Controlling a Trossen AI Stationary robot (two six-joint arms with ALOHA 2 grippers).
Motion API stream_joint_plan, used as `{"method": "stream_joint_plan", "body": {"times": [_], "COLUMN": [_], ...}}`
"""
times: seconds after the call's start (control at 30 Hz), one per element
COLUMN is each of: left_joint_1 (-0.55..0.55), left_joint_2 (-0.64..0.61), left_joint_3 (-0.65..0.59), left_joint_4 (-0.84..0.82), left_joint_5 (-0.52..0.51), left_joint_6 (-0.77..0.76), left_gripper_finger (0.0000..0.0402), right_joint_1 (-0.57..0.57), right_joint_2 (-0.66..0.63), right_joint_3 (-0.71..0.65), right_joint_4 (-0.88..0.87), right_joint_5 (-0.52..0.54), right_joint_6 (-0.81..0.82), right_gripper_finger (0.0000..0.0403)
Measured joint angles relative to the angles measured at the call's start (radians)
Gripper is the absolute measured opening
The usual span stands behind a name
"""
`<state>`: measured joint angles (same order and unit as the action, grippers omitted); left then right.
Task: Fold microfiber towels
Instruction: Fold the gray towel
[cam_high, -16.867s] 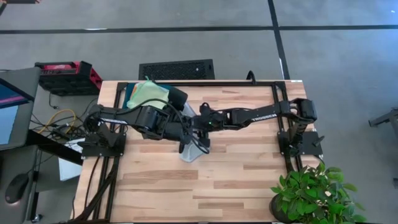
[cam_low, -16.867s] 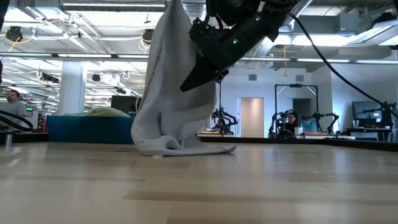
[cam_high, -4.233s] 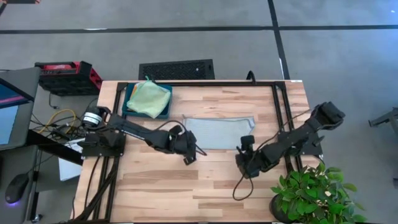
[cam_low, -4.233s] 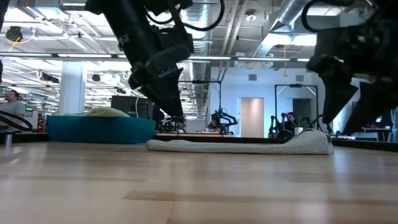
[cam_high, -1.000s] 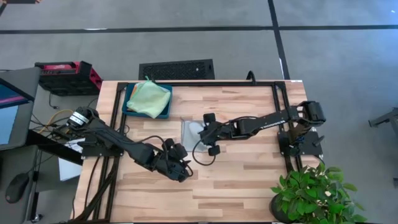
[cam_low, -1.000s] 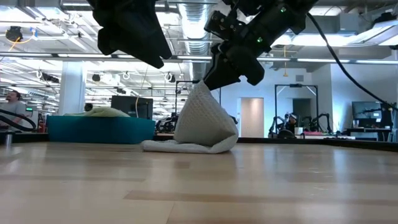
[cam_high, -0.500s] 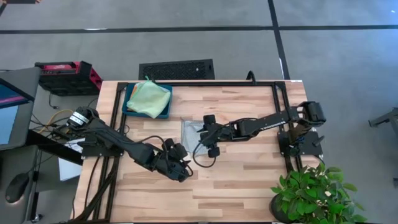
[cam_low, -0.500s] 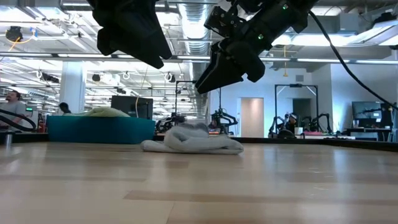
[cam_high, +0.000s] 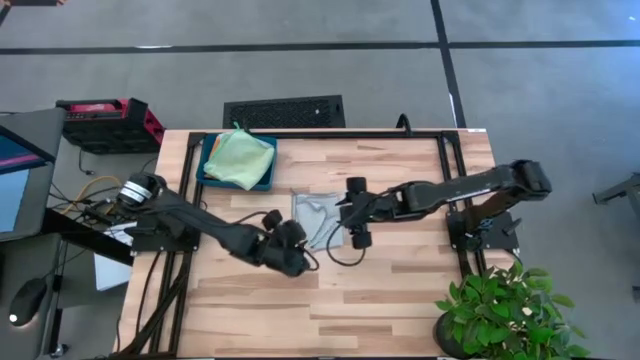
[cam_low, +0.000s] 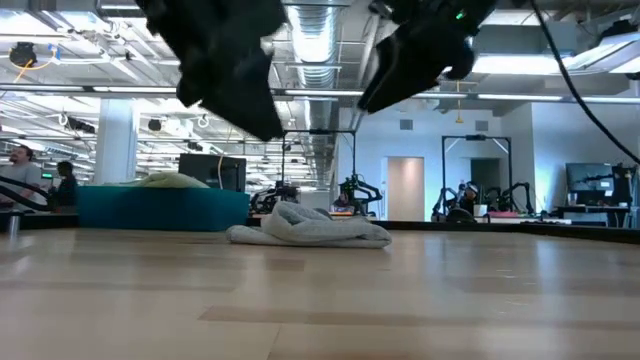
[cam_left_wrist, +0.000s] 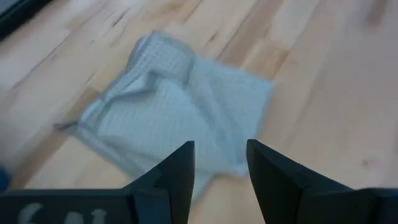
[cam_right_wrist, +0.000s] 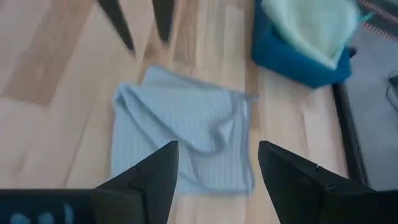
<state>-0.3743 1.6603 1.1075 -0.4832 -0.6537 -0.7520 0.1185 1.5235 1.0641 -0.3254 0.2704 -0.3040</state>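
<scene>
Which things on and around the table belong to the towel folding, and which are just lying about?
Job:
- grey towel, folded, rumpled, mid-table
- light green towel in the teal tray
- left hand and right hand, both open

Lying about:
- potted plant
- red case

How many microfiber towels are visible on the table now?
2. A pale grey towel lies folded mid-table between both arms; a light green towel lies in the teal tray at the far-left corner. Others may be hidden beneath it.
</scene>
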Motion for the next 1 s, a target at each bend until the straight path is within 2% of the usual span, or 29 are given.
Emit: {"method": "stream_joint_plan", "body": {"times": [0.23, 0.33, 0.67, 0.87, 1.0], "left_joint_1": [0.092, 0.119, 0.192, 0.199, 0.201], "left_joint_2": [0.122, 0.159, 0.261, 0.249, 0.247], "left_joint_3": [-0.001, -0.001, 0.007, 0.007, 0.008], "left_joint_4": [0.154, 0.217, 0.271, 0.185, 0.114], "left_joint_5": [0.003, 0.021, 0.118, 0.001, -0.004], "left_joint_6": [0.297, 0.369, 0.408, 0.35, 0.315], "left_gripper_finger": [0.014, 0.014, 0.014, 0.0139, 0.0139], "right_joint_1": [0.05, 0.075, 0.124, 0.122, 0.122], "right_joint_2": [-0.084, -0.096, -0.097, -0.097, -0.097], "right_joint_3": [0.003, 0.001, 0.0, 0.0, 0.0], "right_joint_4": [-0.064, -0.088, -0.127, -0.14, -0.142], "right_joint_5": [-0.007, -0.007, -0.007, -0.006, -0.007], "right_joint_6": [0.055, 0.069, 0.069, 0.07, 0.07], "right_gripper_finger": [0.0245, 0.0244, 0.0244, 0.0244, 0.0244]}}
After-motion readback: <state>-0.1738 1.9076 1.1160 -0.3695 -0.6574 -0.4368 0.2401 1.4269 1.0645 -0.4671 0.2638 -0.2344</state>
